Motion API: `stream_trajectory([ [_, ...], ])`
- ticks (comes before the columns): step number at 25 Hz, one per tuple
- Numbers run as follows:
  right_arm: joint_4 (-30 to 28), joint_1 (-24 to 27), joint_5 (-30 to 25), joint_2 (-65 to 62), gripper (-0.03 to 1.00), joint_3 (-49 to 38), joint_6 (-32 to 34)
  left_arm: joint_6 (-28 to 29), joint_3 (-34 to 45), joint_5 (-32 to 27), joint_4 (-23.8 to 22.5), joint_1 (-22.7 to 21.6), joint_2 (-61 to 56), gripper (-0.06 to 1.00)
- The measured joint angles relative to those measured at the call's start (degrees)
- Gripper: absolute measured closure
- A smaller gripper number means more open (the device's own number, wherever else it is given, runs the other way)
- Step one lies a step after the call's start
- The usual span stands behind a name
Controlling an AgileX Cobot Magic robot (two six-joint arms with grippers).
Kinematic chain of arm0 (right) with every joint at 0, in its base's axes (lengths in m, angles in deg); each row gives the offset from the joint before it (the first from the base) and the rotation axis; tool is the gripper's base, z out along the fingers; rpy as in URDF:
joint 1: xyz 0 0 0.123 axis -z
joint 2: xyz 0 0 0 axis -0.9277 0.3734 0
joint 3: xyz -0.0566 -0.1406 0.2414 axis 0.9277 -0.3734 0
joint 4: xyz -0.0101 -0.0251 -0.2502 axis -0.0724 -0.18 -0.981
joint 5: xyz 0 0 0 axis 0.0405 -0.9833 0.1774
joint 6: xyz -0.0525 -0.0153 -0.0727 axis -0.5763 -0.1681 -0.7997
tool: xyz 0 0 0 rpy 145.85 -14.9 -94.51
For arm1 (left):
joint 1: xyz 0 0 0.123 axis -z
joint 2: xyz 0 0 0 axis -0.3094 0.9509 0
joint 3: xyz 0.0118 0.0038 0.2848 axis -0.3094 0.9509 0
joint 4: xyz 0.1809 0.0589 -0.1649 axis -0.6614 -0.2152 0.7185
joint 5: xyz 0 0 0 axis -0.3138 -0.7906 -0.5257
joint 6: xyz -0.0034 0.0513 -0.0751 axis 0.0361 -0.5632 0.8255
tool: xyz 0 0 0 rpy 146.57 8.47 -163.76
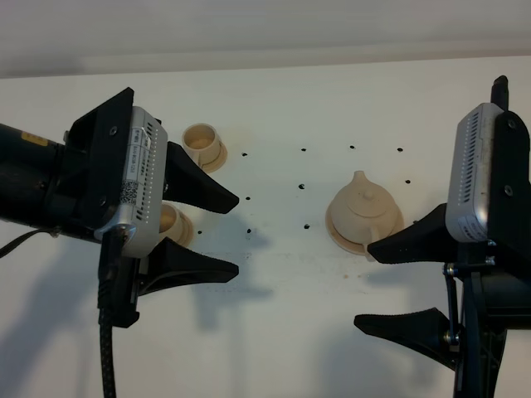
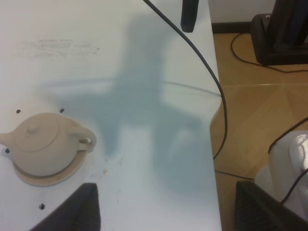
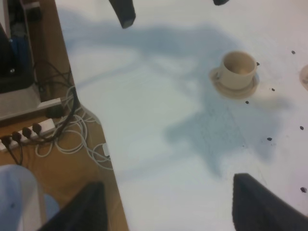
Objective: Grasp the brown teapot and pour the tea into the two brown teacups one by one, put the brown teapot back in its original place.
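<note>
The brown teapot (image 1: 362,206) stands upright on its flat round saucer (image 1: 335,229), right of the table's middle. It also shows in the left wrist view (image 2: 41,143) on the saucer (image 2: 55,179), its handle toward the table edge. One teacup (image 1: 203,141) sits on its small saucer at the back left. The other teacup (image 1: 172,222) is partly hidden behind my left gripper (image 1: 236,234), which is open and empty above it. My right gripper (image 1: 365,286) is open and empty, just in front of and to the right of the teapot. The right wrist view shows one teacup (image 3: 238,66) on its saucer (image 3: 234,89).
Small dark holes (image 1: 304,186) dot the white table (image 1: 290,332). The table edge (image 2: 214,144) drops to a wooden floor with cables. A power strip with cables (image 3: 29,132) lies on the floor past the other edge. A black cable (image 1: 106,332) hangs from the left arm.
</note>
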Motion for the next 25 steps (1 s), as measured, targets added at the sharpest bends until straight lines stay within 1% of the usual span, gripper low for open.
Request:
stream_trajectory([
  [11, 0.0, 0.0, 0.0, 0.0, 0.43, 0.0, 0.0, 0.0, 0.0, 0.0, -0.9, 0.0, 0.0, 0.38],
  [14, 0.0, 0.0, 0.3, 0.0, 0.43, 0.0, 0.1, 0.8, 0.0, 0.4, -0.9, 0.0, 0.0, 0.38],
  [17, 0.0, 0.0, 1.8, 0.0, 0.43, 0.0, 0.5, 3.0, 0.0, 1.9, -1.5, 0.0, 0.0, 0.38],
  [19, -0.2, 0.0, 3.5, 0.0, 0.43, 0.0, 1.7, 5.3, 0.0, 3.1, -3.3, 0.0, 0.0, 0.38],
  [22, -2.7, 0.0, 5.6, 0.0, 0.43, 0.0, 4.2, 10.0, 0.0, 6.2, -7.0, 0.0, 0.0, 0.38],
  [25, -6.2, 0.0, 7.1, 0.0, 0.43, 0.0, 8.3, 13.5, 0.0, 8.8, -8.8, 0.0, 0.0, 0.38],
])
